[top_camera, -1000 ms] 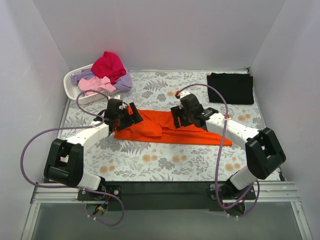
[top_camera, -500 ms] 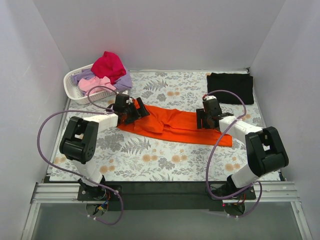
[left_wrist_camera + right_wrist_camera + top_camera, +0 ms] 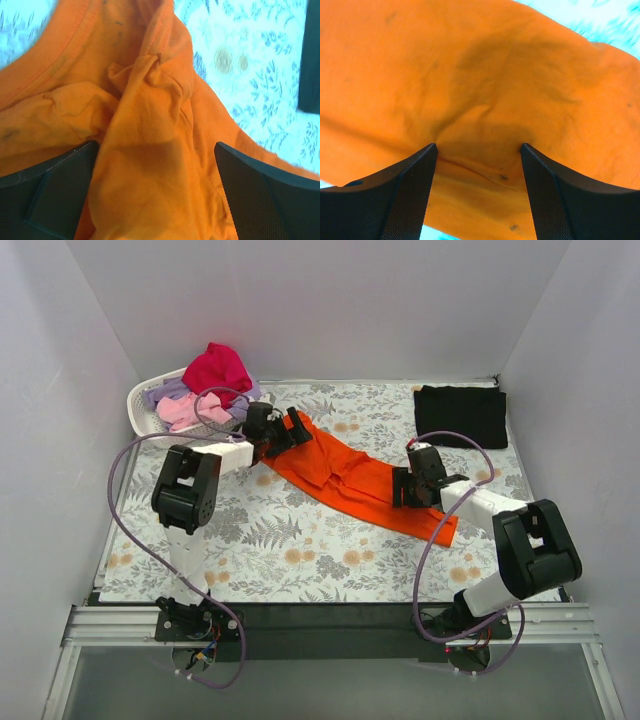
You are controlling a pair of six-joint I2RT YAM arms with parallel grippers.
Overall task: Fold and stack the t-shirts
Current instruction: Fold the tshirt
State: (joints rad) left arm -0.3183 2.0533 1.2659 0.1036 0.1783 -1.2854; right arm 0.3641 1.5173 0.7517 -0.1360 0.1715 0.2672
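The bright orange t-shirt [image 3: 350, 480] lies as a long crumpled band slanting from the back left to the front right of the table. My left gripper [image 3: 290, 426] is at its upper left end; in the left wrist view its jaws [image 3: 155, 200] stand apart with bunched orange cloth [image 3: 150, 125] between them. My right gripper [image 3: 410, 492] is at the lower right end; its jaws [image 3: 477, 190] stand apart, pressed on the cloth [image 3: 470, 75]. The black t-shirt [image 3: 462, 415] lies folded at the back right. Magenta [image 3: 218, 368], pink [image 3: 185, 410] and lavender [image 3: 248, 400] shirts sit in the basket.
The white slotted basket [image 3: 140, 405] stands at the back left corner, close behind my left gripper. The grey floral table cloth [image 3: 300, 550] covers the table. White walls close in the left, back and right sides.
Both grippers moved to the right. The left one went down and back toward the basket, taking that end with it, so the shirt now lies slanted. The right one went right and nearer.
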